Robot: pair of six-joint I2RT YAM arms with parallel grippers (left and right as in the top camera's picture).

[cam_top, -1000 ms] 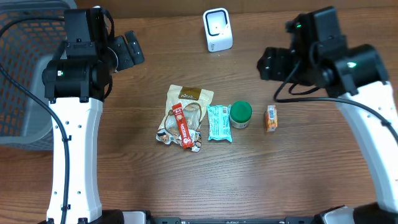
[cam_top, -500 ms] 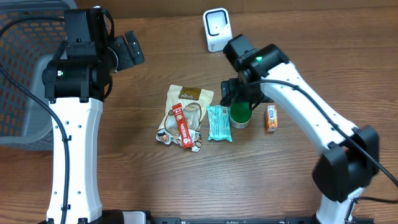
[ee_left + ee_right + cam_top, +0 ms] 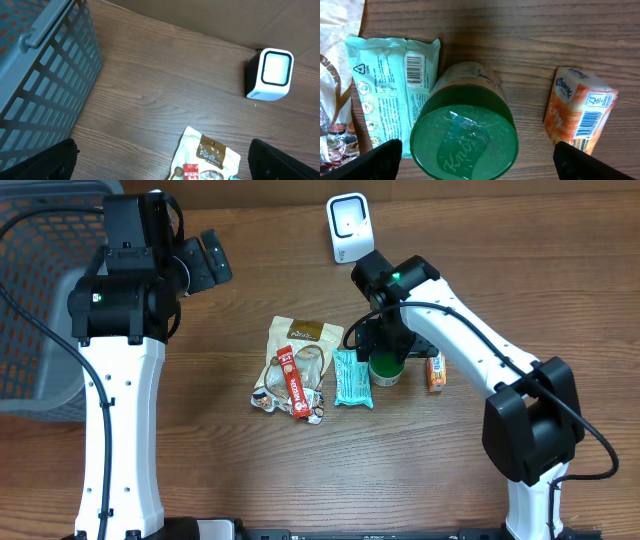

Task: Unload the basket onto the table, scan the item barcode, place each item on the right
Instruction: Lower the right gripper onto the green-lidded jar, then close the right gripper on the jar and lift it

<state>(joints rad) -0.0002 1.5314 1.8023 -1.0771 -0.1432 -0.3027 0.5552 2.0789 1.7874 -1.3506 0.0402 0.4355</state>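
pre-grasp step: right end effector [image 3: 480, 159], jaws wide, straddles the green-lidded jar [image 3: 386, 367] at desk [image 3: 480, 470] centre, just beside the wipes pack [image 3: 390, 90] at its 9 o'clock; next, lower, clamp the jar and present it to the scanner [image 3: 350, 227] at 12 o'clock; left end effector [image 3: 162, 161] wide, empty.

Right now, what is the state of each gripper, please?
Left gripper: open, holding nothing.
Right gripper: open, over the green-lidded jar, not holding it.
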